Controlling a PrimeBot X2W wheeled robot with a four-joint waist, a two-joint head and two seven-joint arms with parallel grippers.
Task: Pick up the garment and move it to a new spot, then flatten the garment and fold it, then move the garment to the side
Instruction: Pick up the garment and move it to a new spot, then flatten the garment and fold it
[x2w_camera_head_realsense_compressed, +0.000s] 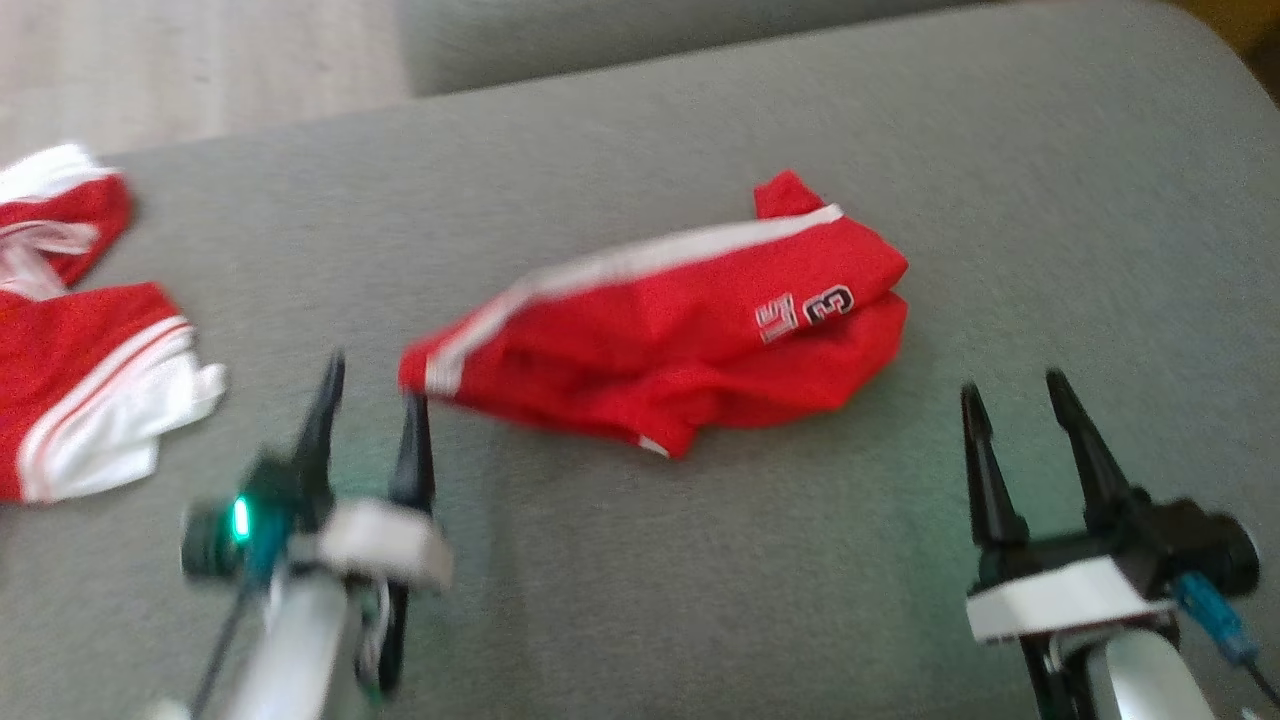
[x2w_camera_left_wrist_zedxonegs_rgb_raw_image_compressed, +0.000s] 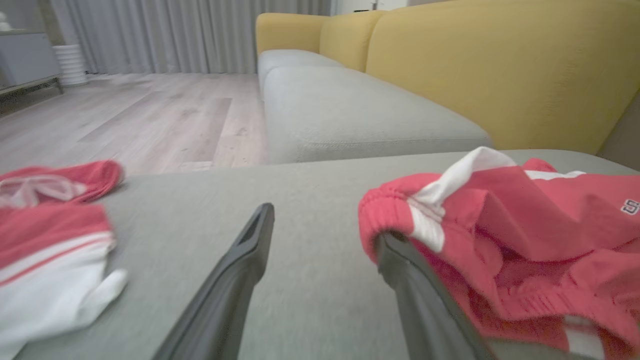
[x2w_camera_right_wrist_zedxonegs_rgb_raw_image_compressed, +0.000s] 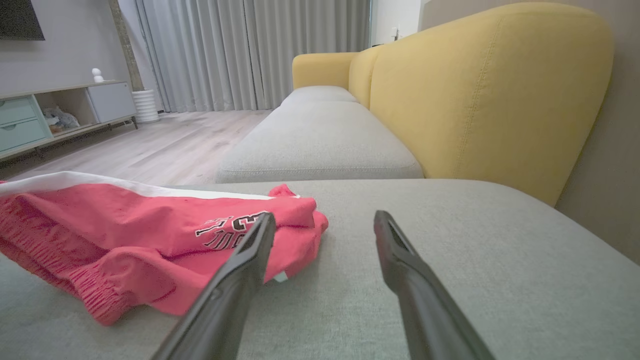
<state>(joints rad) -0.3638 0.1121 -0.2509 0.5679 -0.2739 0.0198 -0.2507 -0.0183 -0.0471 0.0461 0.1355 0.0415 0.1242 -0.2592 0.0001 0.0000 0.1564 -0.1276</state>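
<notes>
Well, the red shorts (x2w_camera_head_realsense_compressed: 680, 330) lie bunched and roughly doubled over near the middle of the grey seat cushion (x2w_camera_head_realsense_compressed: 1050, 200), with the white side stripe up and the printed number toward their 3 o'clock end. I'd judge the task to be in its early part: nothing is flattened or neatly folded, and no grip has been made.

The left gripper (x2w_camera_head_realsense_compressed: 375, 385) stands wide at the shorts' 8 o'clock, one finger touching the elastic waistband and the other over bare cushion. The right gripper (x2w_camera_head_realsense_compressed: 1012, 388) is wide too, holding nothing, at about 4 o'clock and just clear of the cloth.

Other red-and-white garments (x2w_camera_head_realsense_compressed: 90, 400) crowd the 9 o'clock side, close to the cushion's edge and the wooden floor (x2w_camera_left_wrist_zedxonegs_rgb_raw_image_compressed: 150, 115). The best open room looks to be toward 3 o'clock, with the yellow backrest (x2w_camera_right_wrist_zedxonegs_rgb_raw_image_compressed: 475, 95) bounding it at about 1 o'clock.
</notes>
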